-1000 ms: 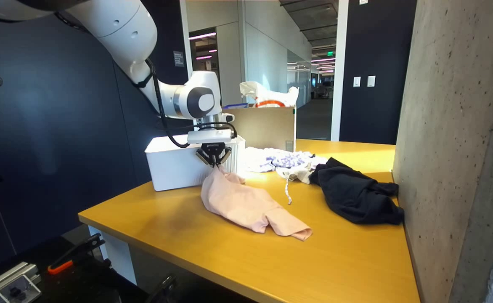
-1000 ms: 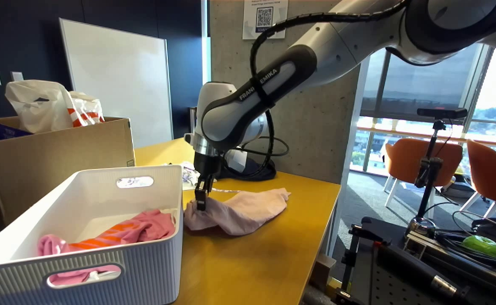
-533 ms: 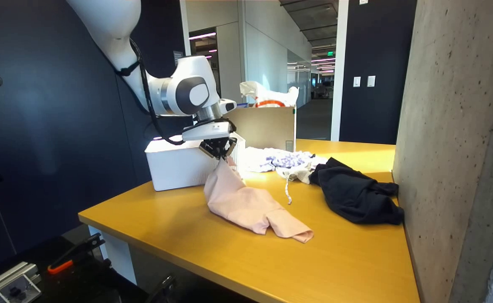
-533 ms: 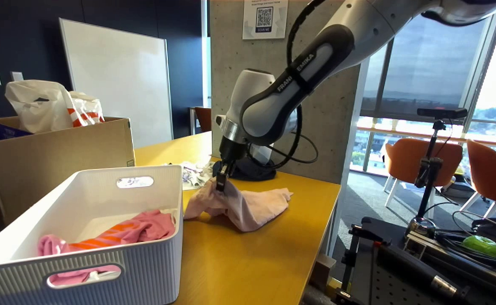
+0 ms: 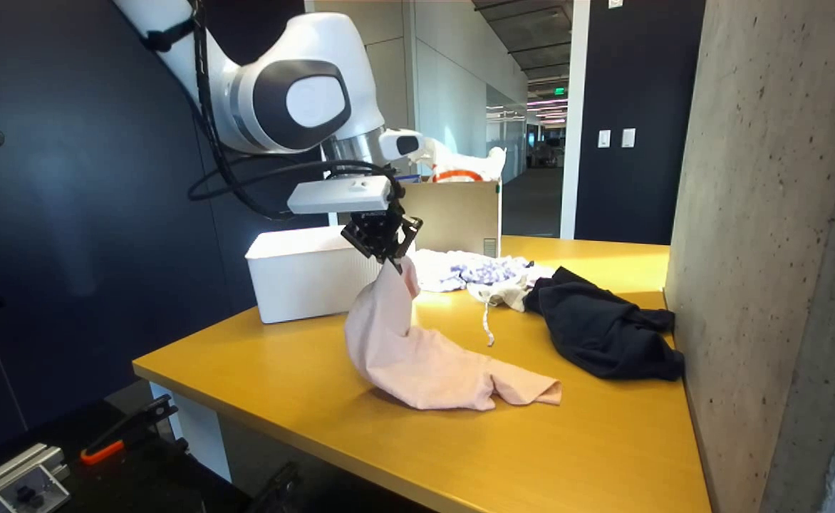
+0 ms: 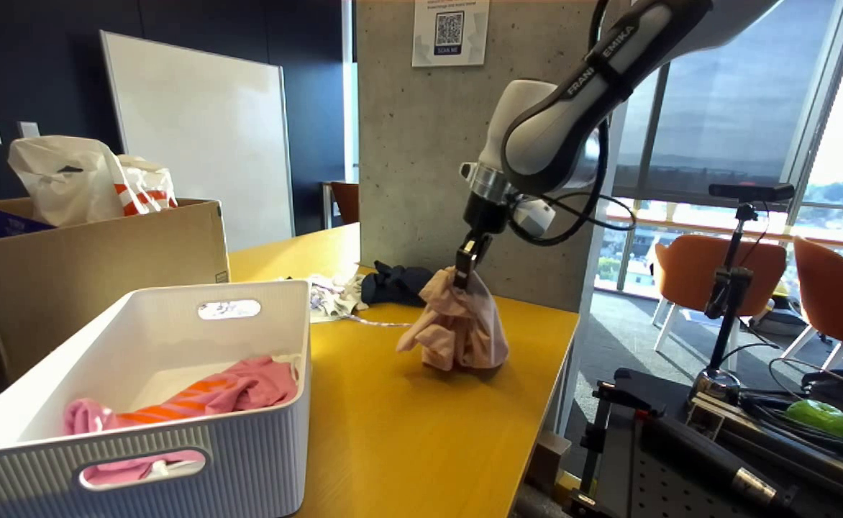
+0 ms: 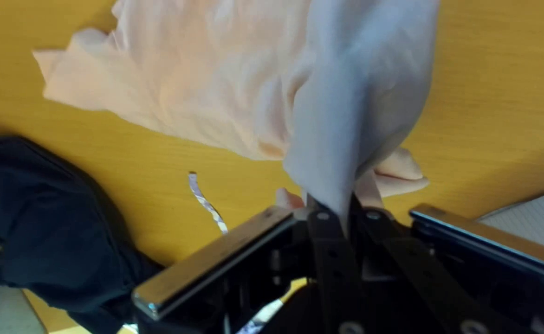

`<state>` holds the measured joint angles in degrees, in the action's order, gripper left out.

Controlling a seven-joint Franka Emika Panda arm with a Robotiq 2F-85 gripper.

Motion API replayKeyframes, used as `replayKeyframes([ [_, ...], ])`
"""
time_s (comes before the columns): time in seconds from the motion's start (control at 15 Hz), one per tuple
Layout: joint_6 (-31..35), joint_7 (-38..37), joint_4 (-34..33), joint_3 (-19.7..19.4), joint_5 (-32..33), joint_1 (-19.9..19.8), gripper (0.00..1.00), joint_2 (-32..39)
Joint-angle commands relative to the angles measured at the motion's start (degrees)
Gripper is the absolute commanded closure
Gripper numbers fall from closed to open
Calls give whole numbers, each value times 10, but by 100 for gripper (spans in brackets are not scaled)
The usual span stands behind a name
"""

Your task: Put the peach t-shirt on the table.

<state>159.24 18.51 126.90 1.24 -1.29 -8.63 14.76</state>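
The peach t-shirt is pale, soft cloth, partly lifted off the yellow-orange wood table. My gripper is shut on one end of it and holds that end above the table. The rest hangs down and its lower part lies on the table. In an exterior view the t-shirt looks bunched below the gripper. In the wrist view the cloth rises to the closed fingertips, and a fold sits between them. The t-shirt's underside is hidden.
A white box with pink cloth inside stands on the table. A black garment lies by the concrete pillar. A small white patterned cloth lies beside the cardboard box.
My gripper has risen with the t-shirt's end and moved away from the white box. More of the t-shirt is off the table, and its lying part has slid a little.
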Motion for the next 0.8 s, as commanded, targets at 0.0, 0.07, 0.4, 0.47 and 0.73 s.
replayKeyframes([
  [0.0, -28, 97, 47, -2, -90, -76, 98, -55],
  [0.07, -41, 131, 36, -11, -116, -96, 98, -47],
  [0.4, -87, 198, -50, -51, -157, -148, 98, 28],
  [0.47, -97, 218, -73, -41, -171, -156, 98, 50],
  [0.73, -131, 213, -163, -29, -158, -154, 98, 139],
])
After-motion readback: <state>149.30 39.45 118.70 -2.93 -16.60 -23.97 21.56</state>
